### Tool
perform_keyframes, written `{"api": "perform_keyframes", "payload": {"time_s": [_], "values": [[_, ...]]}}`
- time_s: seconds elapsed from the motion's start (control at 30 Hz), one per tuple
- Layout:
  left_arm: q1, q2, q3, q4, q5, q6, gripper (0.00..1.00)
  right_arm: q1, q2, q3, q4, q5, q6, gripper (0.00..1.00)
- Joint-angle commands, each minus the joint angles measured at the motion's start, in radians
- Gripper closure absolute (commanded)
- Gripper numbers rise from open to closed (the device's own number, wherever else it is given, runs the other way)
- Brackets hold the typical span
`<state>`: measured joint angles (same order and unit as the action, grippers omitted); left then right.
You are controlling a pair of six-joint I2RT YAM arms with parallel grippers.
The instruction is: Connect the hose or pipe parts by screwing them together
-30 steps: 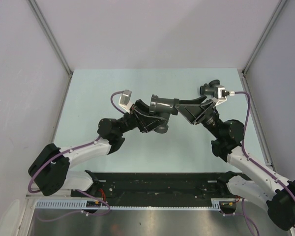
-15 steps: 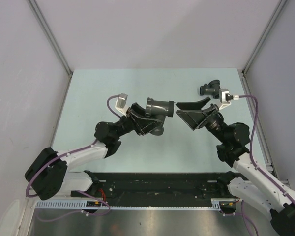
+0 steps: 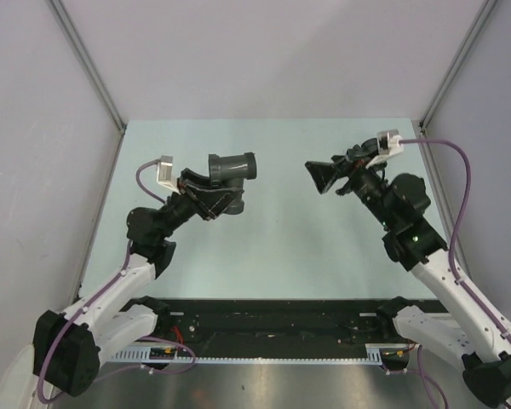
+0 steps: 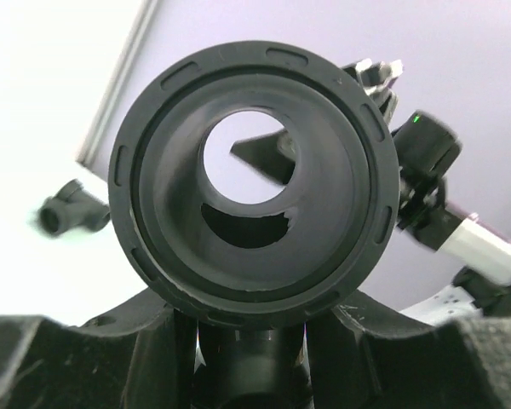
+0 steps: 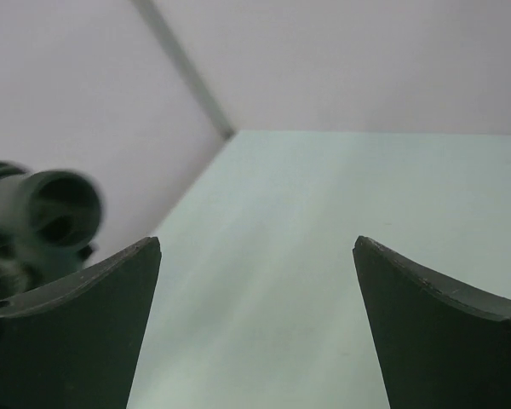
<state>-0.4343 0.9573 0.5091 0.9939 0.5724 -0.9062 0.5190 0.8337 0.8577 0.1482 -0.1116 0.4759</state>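
A dark grey flared-end tube [image 3: 232,168] hangs above the table's left half, its wide mouth pointing left. My left gripper [image 3: 217,194] is shut on the tube's lower stem. In the left wrist view the tube's ribbed mouth [image 4: 254,179] fills the frame above my left gripper [image 4: 251,341]. My right gripper [image 3: 317,177] stands open and empty, well to the right of the tube. The right wrist view shows the right gripper [image 5: 255,243] over bare table, with the tube [image 5: 55,209] blurred at the left. The small branched fitting [image 4: 68,209] lies on the table, and my right wrist partly hides the fitting [image 3: 353,156].
The pale green table [image 3: 272,239] is boxed in by grey walls with metal corner posts [image 3: 85,68]. Purple cables loop off both wrists, one high at the right [image 3: 456,162]. A black rail [image 3: 272,311] runs along the near edge between the arm bases.
My right gripper has opened, let go of the tube's end and drawn back to the right. My left arm has carried the tube left and towards the back.
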Motion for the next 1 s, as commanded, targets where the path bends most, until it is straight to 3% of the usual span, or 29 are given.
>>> {"api": "perform_keyframes", "payload": {"time_s": [0.0,0.1,0.23,0.33,0.6,0.97], "values": [[0.1,-0.057,0.009,-0.218,0.144,0.088,1.0,-0.072,0.181,0.161,-0.266,0.238,-0.325,0.0],[0.152,-0.072,0.031,-0.339,0.21,0.171,1.0,-0.175,0.32,0.201,-0.3,0.322,-0.368,0.0],[0.16,-0.091,0.104,-0.636,0.234,0.369,0.99,-0.344,0.505,0.217,-0.24,0.26,-0.358,0.01],[0.16,-0.109,0.121,-0.753,0.235,0.504,1.0,-0.447,0.655,0.26,-0.229,0.227,-0.368,0.01],[0.16,-0.173,0.086,-0.77,0.162,0.566,1.0,-0.641,0.929,0.389,-0.159,0.066,-0.332,0.08],[0.16,-0.137,0.124,-0.844,0.147,0.607,1.0,-0.717,1.188,0.613,-0.093,-0.068,-0.433,0.04]]}}
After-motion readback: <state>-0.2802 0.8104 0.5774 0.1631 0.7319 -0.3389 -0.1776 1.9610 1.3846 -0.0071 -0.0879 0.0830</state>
